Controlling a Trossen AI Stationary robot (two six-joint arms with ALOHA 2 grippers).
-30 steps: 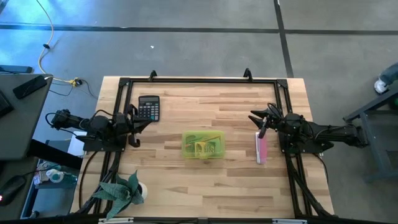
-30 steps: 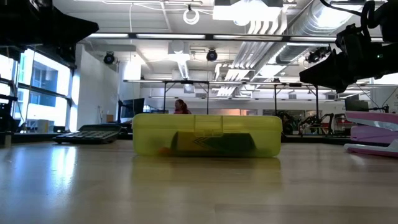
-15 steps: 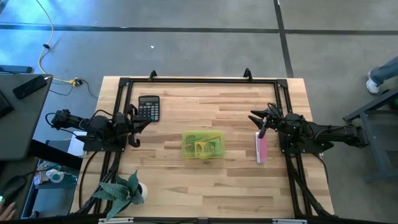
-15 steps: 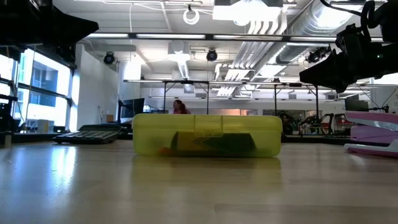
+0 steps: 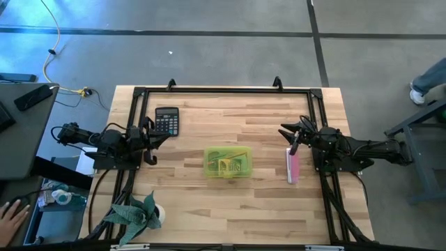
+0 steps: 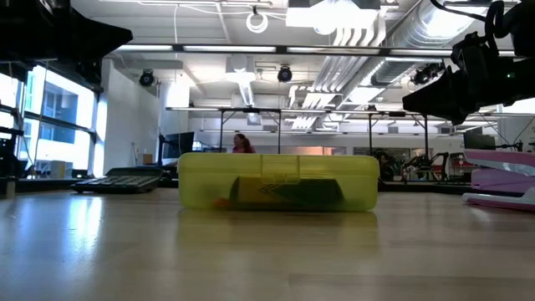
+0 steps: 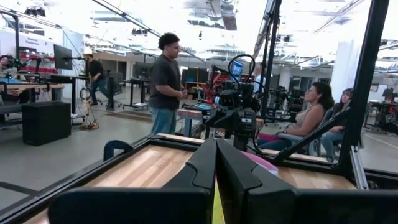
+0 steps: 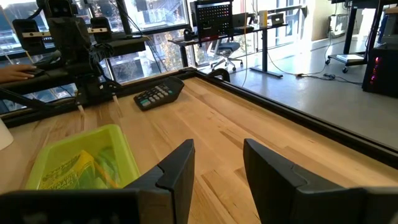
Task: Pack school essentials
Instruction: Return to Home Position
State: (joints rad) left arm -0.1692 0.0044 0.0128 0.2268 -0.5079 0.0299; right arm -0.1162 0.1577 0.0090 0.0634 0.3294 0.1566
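The yellow-green case (image 5: 227,162) lies shut in the middle of the table (image 5: 244,209), its lid down on its base in the low view. The school essentials (image 5: 228,164) are inside it and show only dimly through the translucent plastic. A green-yellow pack (image 8: 65,173) can be made out in the right wrist view; the rest cannot be told apart.

The left gripper (image 7: 216,152) is at the table's left edge, raised above the wood, with its two dark fingers pressed together and nothing between them. The right gripper (image 8: 217,158) is at the right edge, also raised, with its fingers apart and a clear gap of bare table showing between them.

A black calculator (image 5: 166,120) lies near the far left corner, well apart from the case. A pink stapler (image 5: 293,166) lies near the right edge, just beside the right arm. A green plant (image 5: 132,213) stands at the near left corner. A black frame (image 5: 223,89) runs along the table's edges.

Beyond the table, two people stand and others sit in the left wrist view
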